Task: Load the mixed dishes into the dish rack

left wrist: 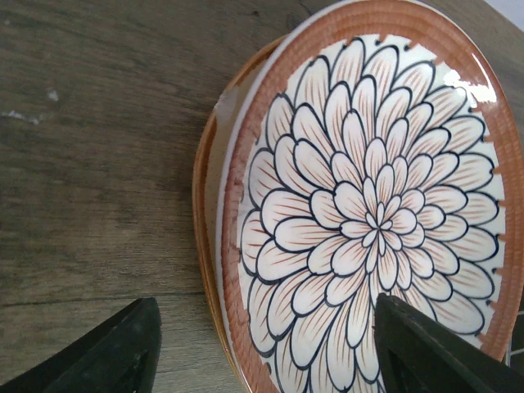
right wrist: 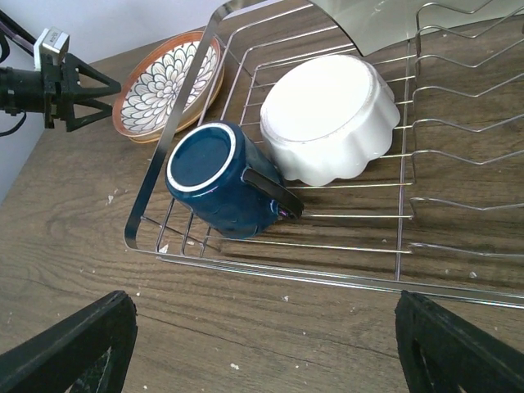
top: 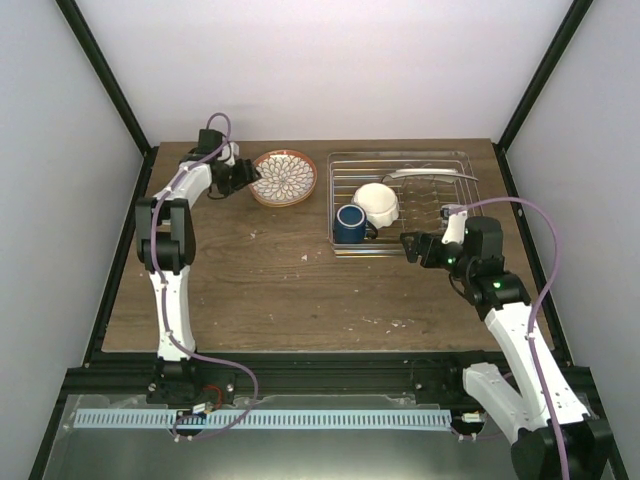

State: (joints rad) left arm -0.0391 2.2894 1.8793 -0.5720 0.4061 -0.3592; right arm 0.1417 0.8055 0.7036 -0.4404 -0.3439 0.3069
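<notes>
Glazed ceramic, the plate lying on the table just left of the rack looks stiff, slick and breakable, best pinched at its orange rim, where the left gripper gapes wide.

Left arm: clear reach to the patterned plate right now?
Probably yes. The left gripper sits open at the rim of the plate, nothing between them. It lies outside the dish rack.
</notes>
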